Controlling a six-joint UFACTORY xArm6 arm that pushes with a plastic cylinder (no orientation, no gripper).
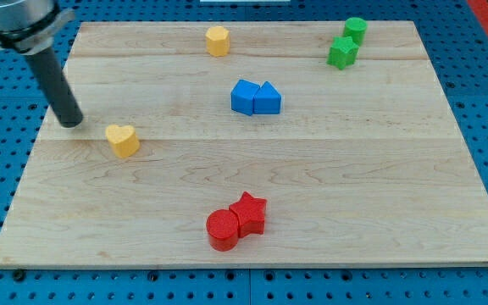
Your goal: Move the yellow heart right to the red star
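Tip [73,123] on counter [354,186], just left of yellow heart [123,140]; red star [250,213] well apart, lower right; pincer state unknowable, none visible.

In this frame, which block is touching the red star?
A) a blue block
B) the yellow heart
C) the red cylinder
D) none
C: the red cylinder sits pressed against the red star on the star's lower left, while the yellow heart lies far off at the view's left, just right of my tip.
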